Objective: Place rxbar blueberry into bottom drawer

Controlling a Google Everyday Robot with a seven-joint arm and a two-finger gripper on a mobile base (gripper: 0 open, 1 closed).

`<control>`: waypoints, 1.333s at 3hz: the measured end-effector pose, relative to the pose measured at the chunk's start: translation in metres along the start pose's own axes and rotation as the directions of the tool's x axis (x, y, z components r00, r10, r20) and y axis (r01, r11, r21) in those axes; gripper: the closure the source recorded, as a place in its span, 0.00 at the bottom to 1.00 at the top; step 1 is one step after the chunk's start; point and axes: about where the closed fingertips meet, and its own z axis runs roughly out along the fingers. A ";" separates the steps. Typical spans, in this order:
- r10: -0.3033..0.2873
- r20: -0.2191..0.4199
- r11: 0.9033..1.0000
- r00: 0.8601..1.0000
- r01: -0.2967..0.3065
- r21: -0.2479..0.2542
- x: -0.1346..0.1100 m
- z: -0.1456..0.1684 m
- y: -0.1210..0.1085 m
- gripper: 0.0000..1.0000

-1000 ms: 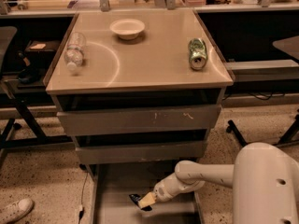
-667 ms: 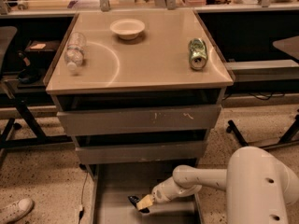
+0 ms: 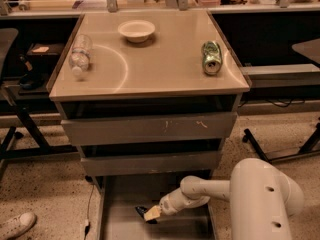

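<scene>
Gripper (image 3: 151, 213) sits low inside your bottom drawer (image 3: 117, 226), closed on the rxbar blueberry (image 3: 141, 211). You see its dark end jutting left.

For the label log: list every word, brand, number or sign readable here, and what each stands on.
No text can be read anywhere in this view.
Green can: markings blurred, unreadable.
Clear bottle: no readable label.
rxbar blueberry, the dark shape at the tip of the tool low over the bottom drawer: lettering too small to read.
</scene>
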 end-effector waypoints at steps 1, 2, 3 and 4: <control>-0.020 0.010 0.999 1.000 0.020 0.030 -0.012 0.002 -0.016 1.00; -0.017 0.028 0.998 0.999 0.015 0.060 -0.016 0.002 -0.033 1.00; 0.004 0.045 0.997 0.999 -0.007 0.074 -0.012 0.005 -0.048 1.00; 0.032 0.038 0.998 0.999 -0.034 0.047 -0.008 0.011 -0.061 1.00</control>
